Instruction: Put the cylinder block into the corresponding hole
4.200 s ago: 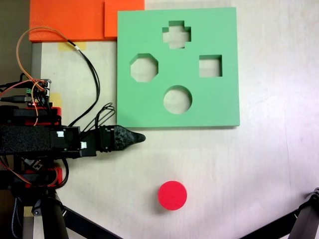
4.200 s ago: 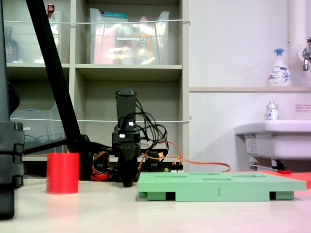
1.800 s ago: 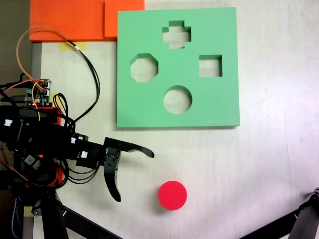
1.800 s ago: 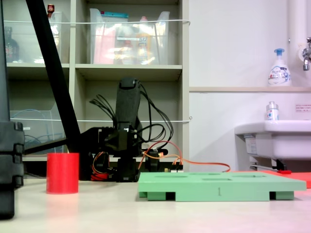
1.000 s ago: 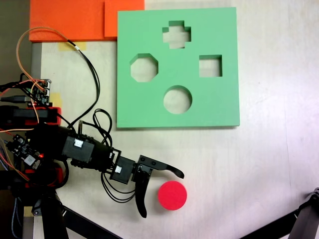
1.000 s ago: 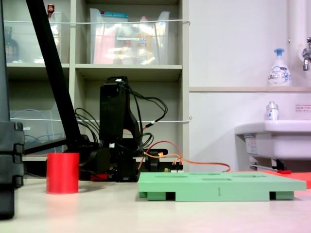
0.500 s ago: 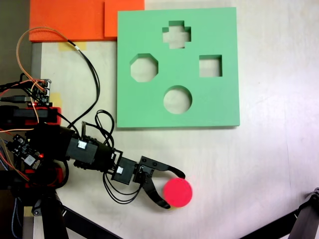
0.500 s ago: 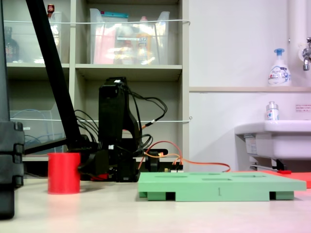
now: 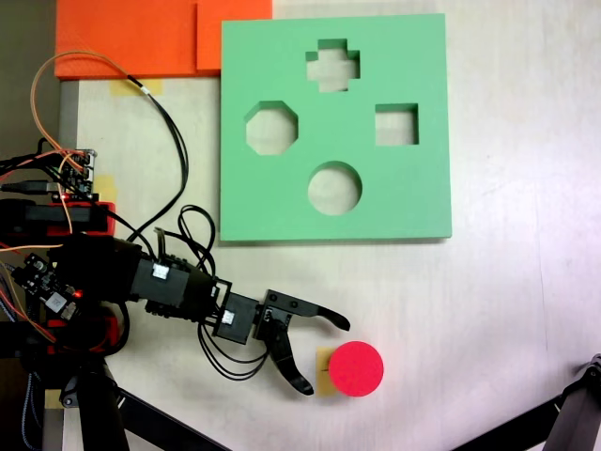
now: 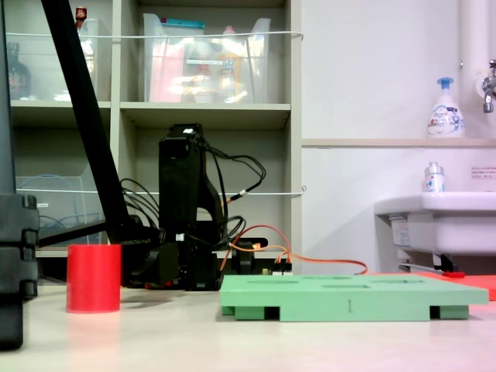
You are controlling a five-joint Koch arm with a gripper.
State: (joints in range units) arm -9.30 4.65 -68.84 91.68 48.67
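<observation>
My gripper [image 9: 325, 355] is spread wide and holds nothing, its two jaws low over the table just left of the one red cylinder [image 9: 356, 368], which stands upright, apparently clear of both tips. In the top-down fixed view that cylinder lies below the one green board [image 9: 413, 56], well apart from it. The board has four cut-outs, cross, octagon, square and the round hole [image 9: 335, 188], nearest the board's lower edge and open.
</observation>
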